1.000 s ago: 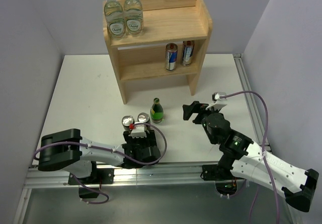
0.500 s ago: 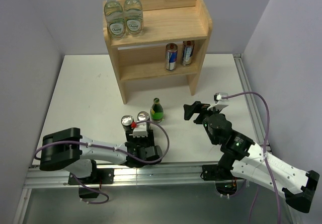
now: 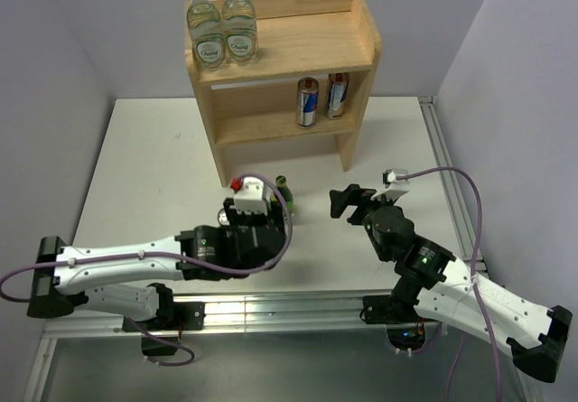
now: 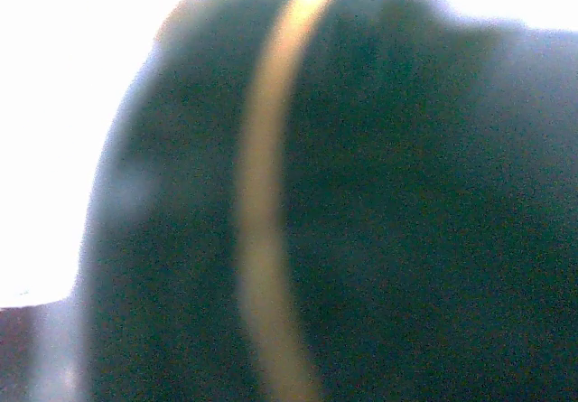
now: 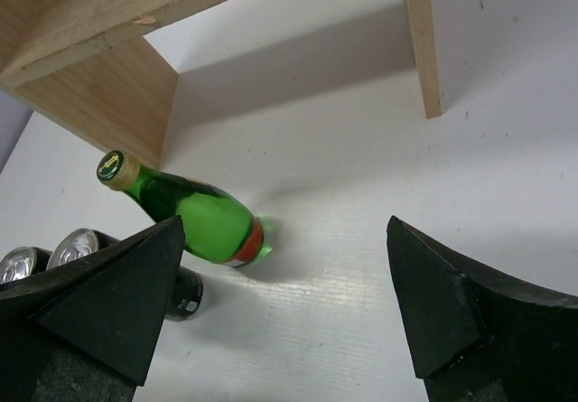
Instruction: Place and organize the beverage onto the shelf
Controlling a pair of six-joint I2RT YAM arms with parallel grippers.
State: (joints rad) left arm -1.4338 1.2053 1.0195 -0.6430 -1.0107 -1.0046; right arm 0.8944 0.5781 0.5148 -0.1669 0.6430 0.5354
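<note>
A small green bottle stands on the table in front of the shelf; the right wrist view shows the bottle beside two dark cans. My left gripper reaches over those cans from the near side, its fingers hidden under the wrist. One can top peeks out on its left. A dark can with a gold stripe fills the blurred left wrist view. Off to the right of the bottle, my right gripper is wide open and holds nothing.
Two clear glass bottles stand at the left end of the shelf's top board. Two cans sit on the lower board. A shelf leg stands beyond the right gripper. Grey walls close in on both sides.
My left gripper closed from wide open. The left arm rose and its wrist now covers the right-hand can. The right arm barely moved.
</note>
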